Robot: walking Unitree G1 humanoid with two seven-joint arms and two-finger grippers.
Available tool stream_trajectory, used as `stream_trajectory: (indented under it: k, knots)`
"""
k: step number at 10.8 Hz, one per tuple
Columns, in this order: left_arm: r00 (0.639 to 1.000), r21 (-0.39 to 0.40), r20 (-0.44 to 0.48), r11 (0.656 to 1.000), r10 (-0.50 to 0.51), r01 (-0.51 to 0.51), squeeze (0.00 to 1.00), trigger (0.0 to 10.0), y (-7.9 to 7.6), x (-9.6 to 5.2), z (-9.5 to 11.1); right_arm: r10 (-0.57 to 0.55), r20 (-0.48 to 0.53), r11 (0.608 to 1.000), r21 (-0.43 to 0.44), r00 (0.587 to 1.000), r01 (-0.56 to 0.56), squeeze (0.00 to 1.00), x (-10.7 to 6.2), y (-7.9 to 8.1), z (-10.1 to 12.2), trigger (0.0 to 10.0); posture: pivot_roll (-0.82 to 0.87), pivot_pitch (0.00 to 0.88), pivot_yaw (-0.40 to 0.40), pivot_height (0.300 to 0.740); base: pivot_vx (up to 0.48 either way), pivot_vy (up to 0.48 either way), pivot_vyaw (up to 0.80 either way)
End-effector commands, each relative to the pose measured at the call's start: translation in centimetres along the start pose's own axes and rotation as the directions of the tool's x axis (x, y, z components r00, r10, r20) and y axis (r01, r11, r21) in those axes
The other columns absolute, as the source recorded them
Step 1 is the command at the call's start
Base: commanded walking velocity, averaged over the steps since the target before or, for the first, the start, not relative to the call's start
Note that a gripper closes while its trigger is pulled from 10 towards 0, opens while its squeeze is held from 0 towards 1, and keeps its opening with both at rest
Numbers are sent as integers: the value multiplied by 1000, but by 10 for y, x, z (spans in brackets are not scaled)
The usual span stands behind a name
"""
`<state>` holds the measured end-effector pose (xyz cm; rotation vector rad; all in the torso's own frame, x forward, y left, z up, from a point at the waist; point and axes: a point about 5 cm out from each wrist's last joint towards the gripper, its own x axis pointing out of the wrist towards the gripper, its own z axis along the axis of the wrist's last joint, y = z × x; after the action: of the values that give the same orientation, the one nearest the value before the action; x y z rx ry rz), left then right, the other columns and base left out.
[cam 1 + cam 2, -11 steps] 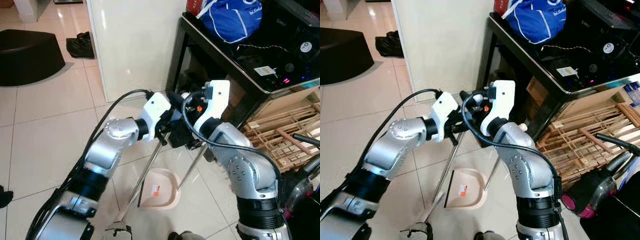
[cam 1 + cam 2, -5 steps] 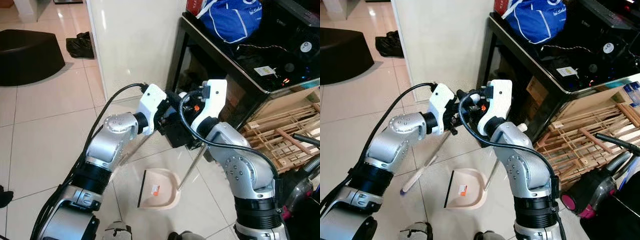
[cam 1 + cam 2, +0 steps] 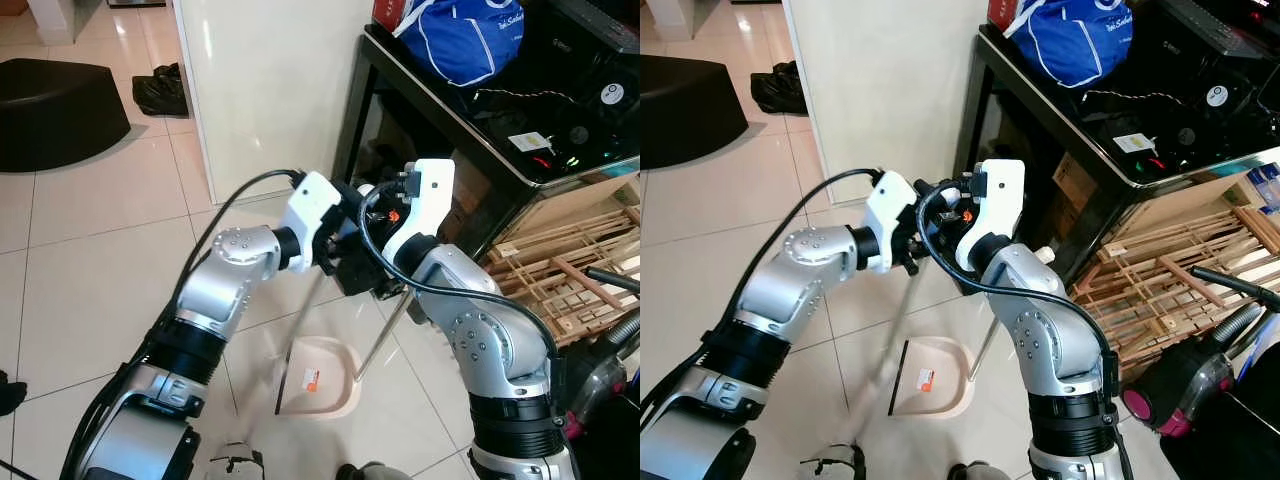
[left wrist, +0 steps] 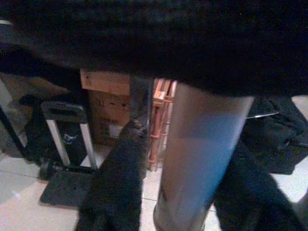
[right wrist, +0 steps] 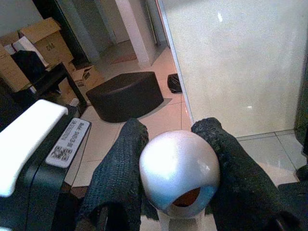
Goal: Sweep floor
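Broom handle [image 3: 300, 335] now steeper than half a second ago, head end swung back toward robot at 6 o'clock: a sweep stroke toward dustpan [image 3: 318, 378]. Left pincer [image 4: 168, 211] clamped on this handle. Right pincer [image 5: 179, 166] clamped on rounded top of dustpan handle [image 3: 383, 325]. Dustpan on floor [image 3: 90, 260], tray shows no debris.
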<state>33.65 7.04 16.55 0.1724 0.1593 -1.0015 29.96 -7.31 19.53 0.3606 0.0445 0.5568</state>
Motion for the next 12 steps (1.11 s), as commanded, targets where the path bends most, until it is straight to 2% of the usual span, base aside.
stream_trajectory:
  k: [1,10,11,12]
  knots:
    - [1000,11,1,1000,-1,1,0,0,1,2,4,14,35,1000,-5,999,-13,0,-1,3,8,0,143,80,-92,740,0,0,0]
    - [1000,-22,14,1000,13,-13,0,0,-1,-1,6,13,33,1000,-9,999,-13,0,-1,3,6,0,150,68,-95,740,0,0,0]
    - [1000,-17,15,1000,17,-16,0,0,0,-3,6,-6,42,1000,-23,999,7,0,-1,1,7,8863,150,70,-96,740,0,0,0]
    - [1000,-13,15,1000,18,-18,0,0,1,-5,6,-10,67,1000,8,998,9,1000,-1,0,10,10000,152,73,-97,740,0,0,0]
